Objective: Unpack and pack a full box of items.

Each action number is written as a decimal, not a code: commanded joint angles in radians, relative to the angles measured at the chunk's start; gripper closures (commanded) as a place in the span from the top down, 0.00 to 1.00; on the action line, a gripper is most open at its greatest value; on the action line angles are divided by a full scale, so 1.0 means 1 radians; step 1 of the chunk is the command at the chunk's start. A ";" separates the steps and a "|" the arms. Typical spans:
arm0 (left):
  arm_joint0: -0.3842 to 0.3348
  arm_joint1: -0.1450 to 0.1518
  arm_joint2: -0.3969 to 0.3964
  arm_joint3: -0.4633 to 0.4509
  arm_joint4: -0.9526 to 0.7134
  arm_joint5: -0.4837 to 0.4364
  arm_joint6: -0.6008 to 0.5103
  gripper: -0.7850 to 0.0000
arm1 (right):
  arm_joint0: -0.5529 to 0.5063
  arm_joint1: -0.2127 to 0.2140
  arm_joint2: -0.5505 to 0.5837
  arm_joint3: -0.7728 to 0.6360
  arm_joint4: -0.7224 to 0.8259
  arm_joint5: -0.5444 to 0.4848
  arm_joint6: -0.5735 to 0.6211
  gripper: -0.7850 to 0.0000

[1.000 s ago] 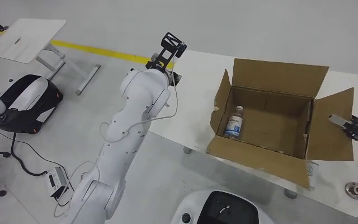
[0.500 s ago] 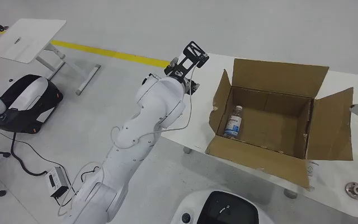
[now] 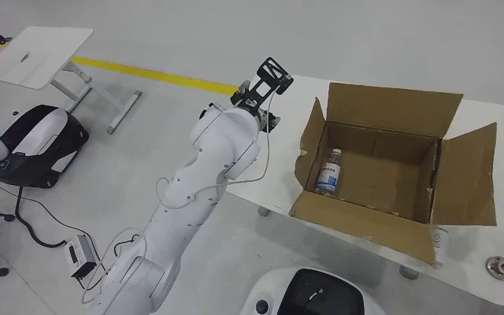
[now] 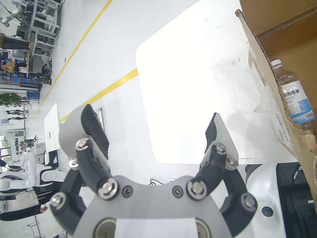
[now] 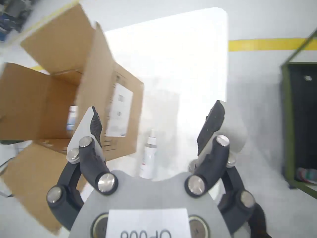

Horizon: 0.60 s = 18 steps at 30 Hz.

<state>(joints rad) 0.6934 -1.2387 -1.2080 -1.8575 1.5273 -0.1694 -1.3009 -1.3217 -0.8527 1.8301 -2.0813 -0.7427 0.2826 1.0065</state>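
From the top you see the open brown cardboard box (image 3: pixel 394 106) on the white table (image 3: pixel 287 157). A clear plastic bottle with a blue-and-white label (image 3: pixel 328 173) lies inside it by the wall nearer the left gripper (image 3: pixel 277 73). In the left wrist view, its black ribbed fingers (image 4: pixel 95 125) are spread wide with nothing between them. In the right wrist view, the right gripper (image 5: pixel 156 111) is also spread and empty, above a small white spray bottle (image 5: pixel 148 157) on the table beside the box.

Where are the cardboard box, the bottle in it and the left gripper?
cardboard box (image 3: pixel 354 220), top view, its near outer wall.
bottle (image 3: pixel 327 177), top view, its label.
left gripper (image 4: pixel 151 112), left wrist view, midway between its open fingertips.
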 commanded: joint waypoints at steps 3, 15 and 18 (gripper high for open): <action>0.000 0.000 0.000 0.000 0.000 0.000 0.000 1.00 | -0.060 0.007 -0.006 -0.035 -0.153 0.024 0.142 1.00; 0.000 0.000 0.000 0.000 0.000 0.000 0.000 1.00 | -0.086 0.005 -0.037 -0.032 -0.147 -0.021 0.139 1.00; 0.000 0.000 0.000 0.000 0.000 0.000 0.000 1.00 | -0.090 0.005 -0.101 -0.011 -0.228 -0.007 0.174 1.00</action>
<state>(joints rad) 0.6934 -1.2387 -1.2080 -1.8575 1.5273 -0.1694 -1.3009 -1.4143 -0.8469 1.7549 -2.0944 -0.9217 0.2568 1.1534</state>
